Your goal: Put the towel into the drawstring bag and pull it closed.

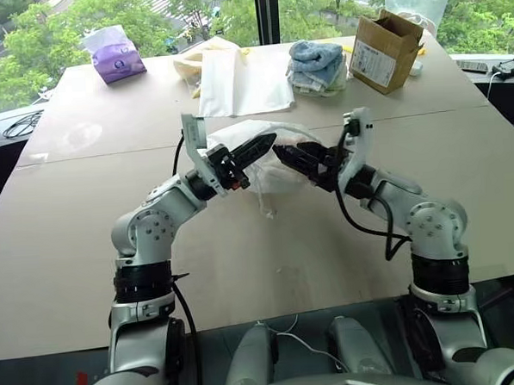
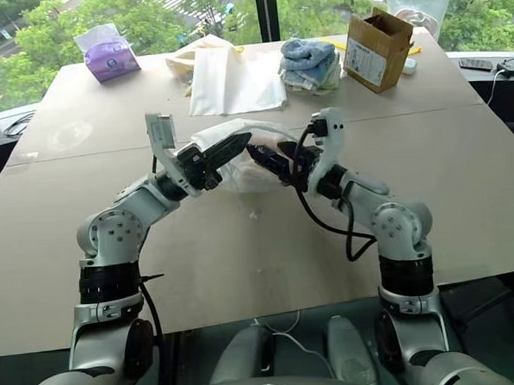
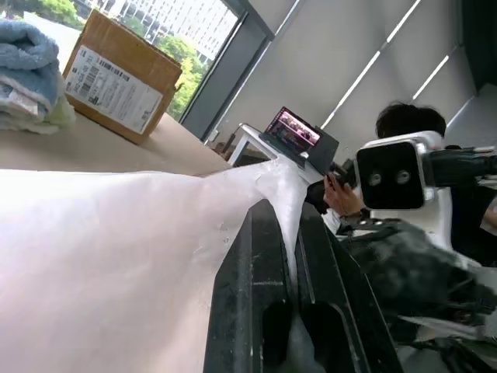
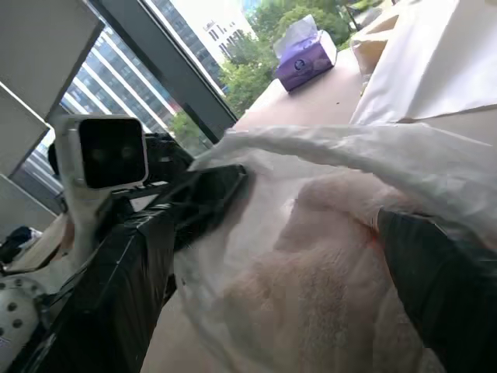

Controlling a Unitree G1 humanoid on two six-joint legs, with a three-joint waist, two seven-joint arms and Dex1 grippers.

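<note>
1. Left eye view: the left gripper (image 1: 256, 147) and the right gripper (image 1: 291, 156) meet nose to nose above the middle of the worktop (image 1: 85, 210). Between and under them lies the drawstring bag (image 1: 265, 179), a thin white pouch lifted at its near edge. The left fingers are pressed together on the bag's fabric. The right fingers stand spread apart at the bag's mouth and hold nothing.

2. Right eye view: at the far side of the worktop sit a purple tissue pack (image 2: 110, 59), a flat white sheet-like bag (image 2: 234, 80) lying on a cream-yellow bag (image 2: 181, 63), a stack of blue-and-white cloths (image 2: 309, 62) and a cardboard box (image 2: 375, 50). The flat white bag lies just behind the drawstring bag, the others farther off.

3. Left wrist view: the two black left fingers (image 3: 256, 295) are shut tight on a fold of the white bag fabric, which spreads away from them in a broad taut sheet. The right arm's white wrist camera housing (image 3: 396, 175) faces them from close by. Behind it a person (image 3: 408, 124) sits near a laptop (image 3: 295, 136).

4. Right wrist view: the towel (image 4: 311, 287), cream and ribbed, lies inside the drawstring bag, seen through the open mouth with the thin translucent fabric arching over it. One black right finger (image 4: 443, 287) rests just beside the towel. The left gripper grips the bag's rim on the far side.
</note>
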